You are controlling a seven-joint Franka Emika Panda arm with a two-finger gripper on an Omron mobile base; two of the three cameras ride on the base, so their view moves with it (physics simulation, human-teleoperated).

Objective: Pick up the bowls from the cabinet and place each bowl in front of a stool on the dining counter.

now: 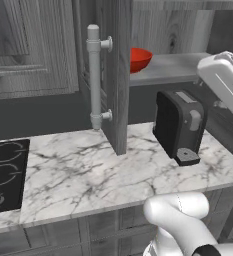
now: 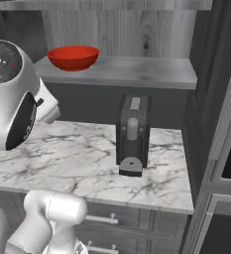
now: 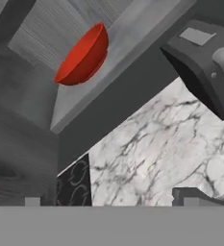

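One red bowl [image 2: 73, 57] sits left on the cabinet shelf [image 2: 137, 72]; fingers apart, I'd raise the gripper [image 3: 108, 202] clear of the coffee machine [image 2: 133, 135], then approach its rim.

A glossy red bowl [image 2: 73, 57] stands on the grey shelf [image 2: 137, 72] of the open cabinet, near its left end. Below, 1 dark appliance [image 2: 133, 135], maybe a coffee machine, stands on the marble bench [image 2: 77, 163]. The white arm [image 2: 13, 94] rises at the left, well apart from the bowl.
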